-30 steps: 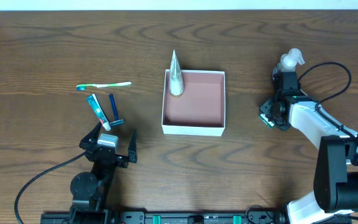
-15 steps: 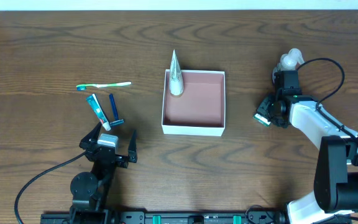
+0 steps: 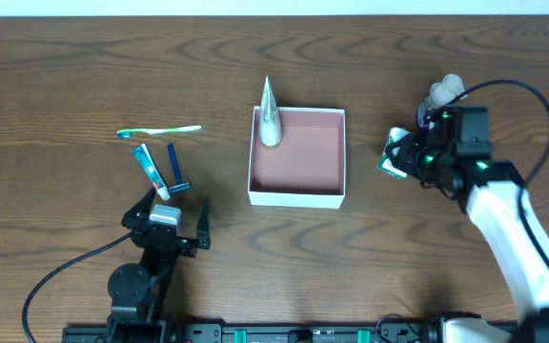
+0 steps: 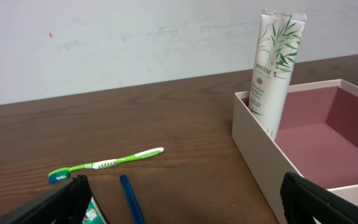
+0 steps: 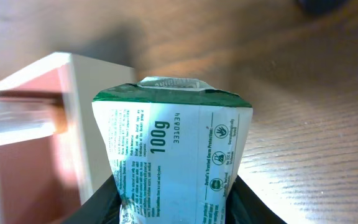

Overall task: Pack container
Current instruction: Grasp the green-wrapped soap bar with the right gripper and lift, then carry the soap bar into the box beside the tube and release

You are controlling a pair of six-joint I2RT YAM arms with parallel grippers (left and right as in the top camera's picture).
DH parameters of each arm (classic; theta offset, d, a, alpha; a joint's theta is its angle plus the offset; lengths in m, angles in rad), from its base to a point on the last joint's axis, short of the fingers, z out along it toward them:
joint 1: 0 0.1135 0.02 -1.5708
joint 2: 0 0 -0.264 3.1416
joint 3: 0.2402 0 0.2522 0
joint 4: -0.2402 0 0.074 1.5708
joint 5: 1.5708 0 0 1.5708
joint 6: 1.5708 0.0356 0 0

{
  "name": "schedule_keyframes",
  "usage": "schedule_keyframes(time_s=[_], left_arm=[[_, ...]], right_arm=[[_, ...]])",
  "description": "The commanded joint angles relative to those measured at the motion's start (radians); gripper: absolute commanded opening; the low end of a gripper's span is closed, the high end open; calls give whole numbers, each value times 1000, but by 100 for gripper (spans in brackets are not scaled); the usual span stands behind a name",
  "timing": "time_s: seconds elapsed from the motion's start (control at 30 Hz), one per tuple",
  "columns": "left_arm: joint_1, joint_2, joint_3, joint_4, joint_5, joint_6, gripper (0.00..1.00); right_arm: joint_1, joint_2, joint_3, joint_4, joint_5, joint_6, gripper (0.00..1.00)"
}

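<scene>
The container [image 3: 296,197] is a shallow white box with a pinkish floor at the table's middle; it also shows in the left wrist view [image 4: 260,146] and the right wrist view [image 5: 86,118]. A white Pantene tube [image 3: 269,114] stands upright in its far left corner [image 4: 274,68]. My right gripper [image 3: 400,157] is shut on a green-and-white soap packet [image 5: 173,149], held above the table just right of the container. My left gripper [image 3: 167,221] is open and empty, near a toothpaste tube [image 3: 150,171], a blue razor [image 3: 174,166] and a green toothbrush [image 3: 160,131].
A white pump bottle [image 3: 443,92] stands at the back right behind my right arm. The toothbrush [image 4: 104,163] and the razor [image 4: 131,199] lie on the wood in front of my left gripper.
My right gripper has risen and moved left toward the container with the soap packet in it. The left arm has not moved.
</scene>
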Motion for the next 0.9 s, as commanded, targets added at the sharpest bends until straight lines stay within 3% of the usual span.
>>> schedule_keyframes(time_s=[0.0,0.3,0.57,0.87], left_arm=[[5,0,-18,-32,11,13,98],[5,0,-18,-32,11,13,98],[5,0,-18,-32,11,13,98],[5,0,-18,-32,11,13,98]], right_arm=[[0,-107,3,-3,-68,-25,23],[174,-166,3,56,-20,26,22],[427,-43,3,184,160,128,22],[542,163,3,362,183,186,22]])
